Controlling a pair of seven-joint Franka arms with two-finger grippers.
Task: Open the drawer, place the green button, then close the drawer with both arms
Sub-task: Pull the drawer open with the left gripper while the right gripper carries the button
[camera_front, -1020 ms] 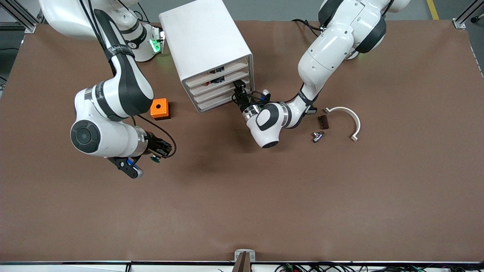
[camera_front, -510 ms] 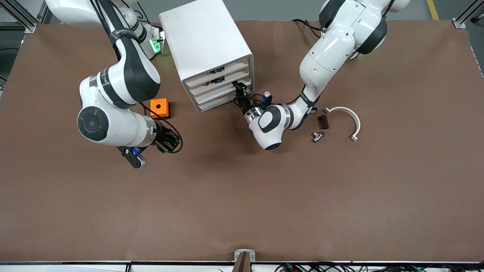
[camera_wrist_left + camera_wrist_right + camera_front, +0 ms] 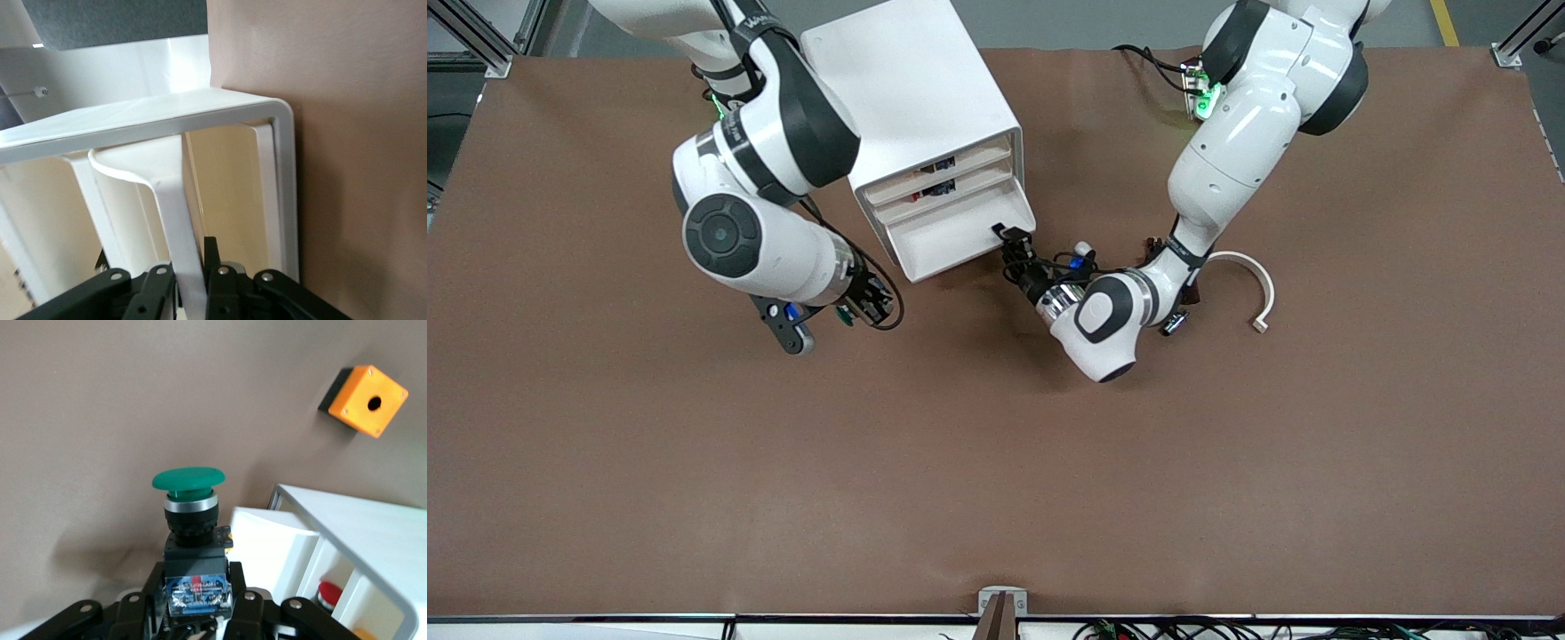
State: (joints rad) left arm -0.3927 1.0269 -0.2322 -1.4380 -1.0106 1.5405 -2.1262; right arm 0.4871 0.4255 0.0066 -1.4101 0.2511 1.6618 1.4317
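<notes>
Front view, working from the near edge back: bare brown table (image 3: 996,498) first, then my two grippers, then the cabinet (image 3: 911,98).

My right gripper (image 3: 852,311) hangs over the table just off the cabinet's front corner at the right arm's end. Its jaws are clamped on the button (image 3: 189,513), cap down, body pinched between the fingers (image 3: 150,597). The long axis runs straight out from the jaws: green cap (image 3: 842,314) outermost, blue-and-black block down in the grip.

My left gripper (image 3: 1009,238) is at the drawer's (image 3: 951,242) front corner at the left arm's end. In the left wrist view its jaws are nearly shut, pinching the drawer's white handle lip (image 3: 175,220).

The drawer, third down, is pulled out with a pale tray and nothing showing in it. The two drawers above are shut and show red-and-black bits.

Key relation: the open tray lies from the held button toward the left arm's end and slightly up, and the right wrist view has the drawer's corner (image 3: 280,547) just beside the button. The right arm is the nearer one for the drop (the left is still pulling the drawer out). I judge opening is still going on and placing comes next.

Farther along, an orange box (image 3: 365,400) sits on the table, and a white curved clip (image 3: 1249,280) lies toward the left arm's end.
</notes>
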